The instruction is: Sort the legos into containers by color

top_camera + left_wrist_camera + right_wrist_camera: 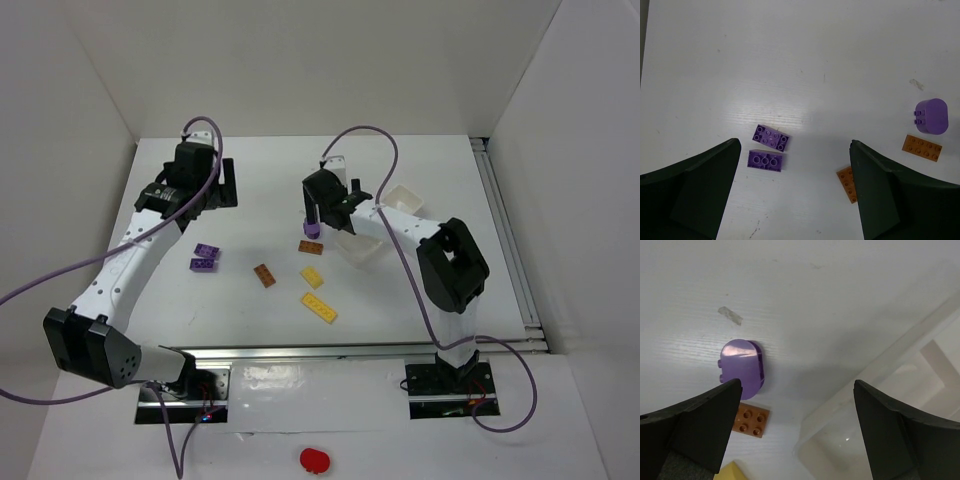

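Purple lego (pixel 742 367) on edge, studs sideways, near brown-orange lego (pixel 752 422)

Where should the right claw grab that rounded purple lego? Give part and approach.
Come straight down with the open right claw. The rounded purple lego seems to stand on edge, studs sideways, so probably pinch its upper part across the smooth sides, clear of the brown-orange brick beside it.
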